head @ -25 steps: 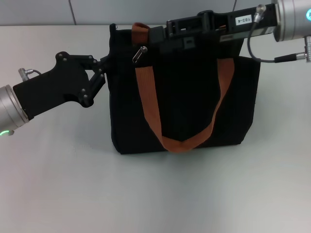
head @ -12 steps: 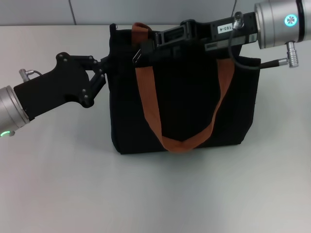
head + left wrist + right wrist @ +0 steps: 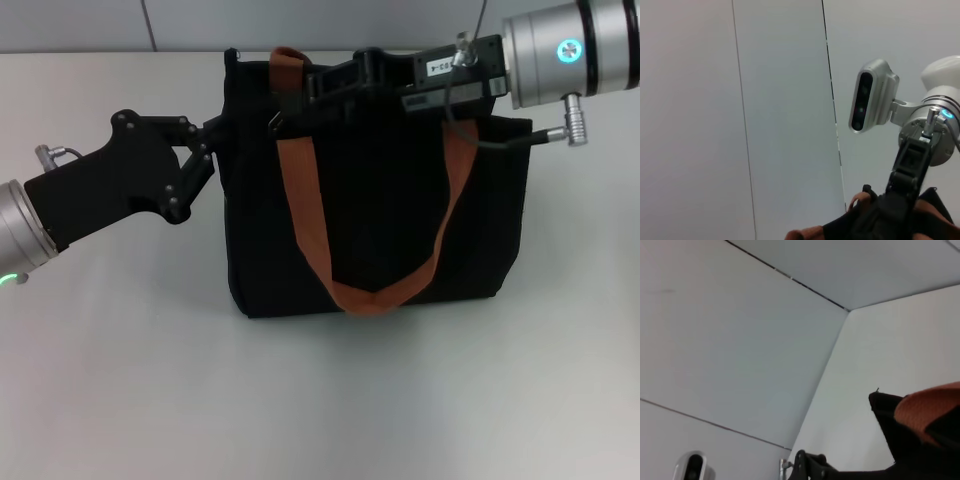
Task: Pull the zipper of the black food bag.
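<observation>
- right gripper [image 3: 290, 108] tips sit at the top left part of the bag front, right on the zipper [image 3: 277, 119]; black fingers merge with black fabric, so cannot tell if they are closed on the tab or just beside it
- zipper: only a small silver metal sliver shows at the gripper tip, next to the left strap, near the bag's top edge
- vs 1.0 s ago: the tab then hung free and fully visible as a teardrop; now it is mostly covered. the right gripper has slid leftward along the bag top, and its silver wrist has come further into view
- left gripper [image 3: 212, 135] at the bag's upper left edge, dark linkage fingers pressed against or pinching the fabric corner; exact hold cannot be told, black on black. it has barely moved since the earlier frames
- black food bag [image 3: 380, 240]: boxy, matte black fabric, upright on the table, soft slightly wavy top rim
- two rust-brown webbing straps [image 3: 305, 200] run down the front and meet in a v low on the bag; a second loop of the same webbing peeks over the top rim
- table [image 3: 300, 400]: smooth pale grey, flat
- left wrist view: right arm's silver cylindrical wrist and its grey oblong camera housing [image 3: 871, 95] above the bag top; right wrist view: a bag corner and an orange strap edge
</observation>
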